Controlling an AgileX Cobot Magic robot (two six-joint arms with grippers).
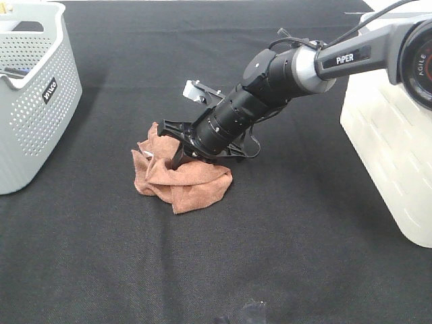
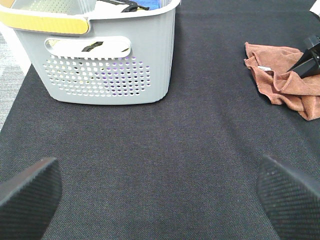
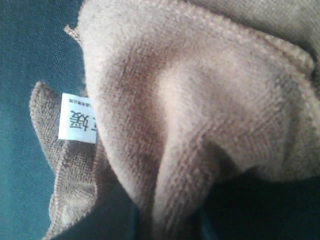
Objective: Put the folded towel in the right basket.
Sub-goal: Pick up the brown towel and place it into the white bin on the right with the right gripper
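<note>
The brown towel lies crumpled on the black table, left of the middle. It also shows in the left wrist view and fills the right wrist view, where its white label shows. My right gripper reaches across the middle and is down on the towel's top, pinching a fold of it. My left gripper is open and empty, low over bare table, well short of the towel. The white right basket stands at the right edge.
A grey perforated basket with things inside stands at the left edge; it also shows in the left wrist view. The black cloth covers the table.
</note>
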